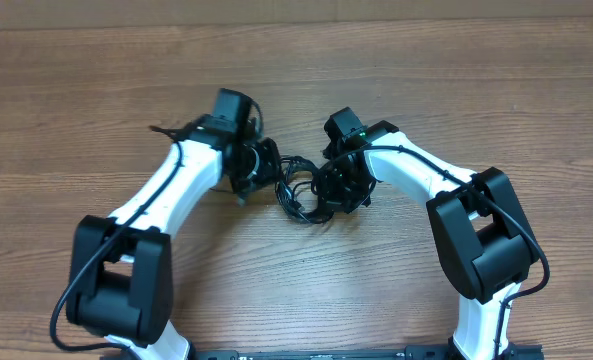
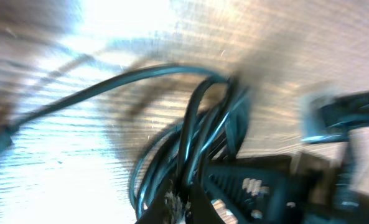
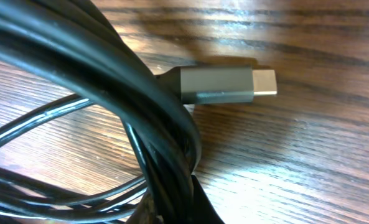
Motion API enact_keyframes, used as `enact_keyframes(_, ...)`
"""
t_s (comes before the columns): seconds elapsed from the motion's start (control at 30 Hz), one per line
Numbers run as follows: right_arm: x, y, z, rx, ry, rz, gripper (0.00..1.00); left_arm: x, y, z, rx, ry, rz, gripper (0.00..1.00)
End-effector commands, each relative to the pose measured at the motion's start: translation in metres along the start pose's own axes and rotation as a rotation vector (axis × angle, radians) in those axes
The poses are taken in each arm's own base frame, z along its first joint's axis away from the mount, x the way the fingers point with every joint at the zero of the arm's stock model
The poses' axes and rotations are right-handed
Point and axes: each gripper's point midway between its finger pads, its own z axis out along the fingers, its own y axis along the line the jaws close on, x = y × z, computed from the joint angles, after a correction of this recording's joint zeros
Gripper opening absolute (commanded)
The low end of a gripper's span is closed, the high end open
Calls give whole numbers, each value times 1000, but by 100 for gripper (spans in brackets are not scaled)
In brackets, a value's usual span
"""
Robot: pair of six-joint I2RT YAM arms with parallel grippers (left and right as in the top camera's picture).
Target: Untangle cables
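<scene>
Brown wood-grain tabletop (image 1: 296, 70), bright glare patches.

Motion blur is smearing the cables (image 2: 190, 124) in the left wrist view. Overhead, the left arm (image 1: 181, 175) and right arm (image 1: 411, 170) are covering part of the bundle. The right wrist frame is cropping its loops.

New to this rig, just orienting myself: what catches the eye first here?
The left arm and right arm meet mid-table over a small black tangle of cables. In the right wrist view, a grey plug with a silver tip lies on the table beside black cable loops. The left wrist view is blurred.
</scene>
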Motion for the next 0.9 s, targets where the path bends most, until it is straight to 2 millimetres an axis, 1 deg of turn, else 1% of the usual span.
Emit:
enact_keyframes(0.0, 0, 0, -7, 24, -28, -16, 4, -17, -11, -25, 76, -42, 11, 4)
enact_keyframes(0.13, -2, -4, -7, 44, -38, -20, 4, -17, -5, -27, 68, -35, -8, 4)
enact_keyframes(0.23, -3, -7, -7, 59, -46, -23, 4, -19, -3, -27, 55, -46, 49, 4)
enact_keyframes(0.27, -3, -6, -7, 59, -46, -23, 4, -20, 2, -27, 25, -58, 93, 4)
enact_keyframes(0.33, -3, -6, -7, 59, -46, -23, 4, -21, 12, -26, -32, -70, 121, 4)
enact_keyframes(0.57, -3, -6, -7, 55, -44, -23, 4, -27, 64, -31, -310, -124, 144, 4)
enact_keyframes(0.73, -3, -6, -7, 55, -44, -23, 4, -23, 82, -29, -382, -121, 157, 5)
enact_keyframes(0.87, -3, -6, -7, 55, -44, -22, 4, -18, 85, -25, -388, -106, 158, 8)
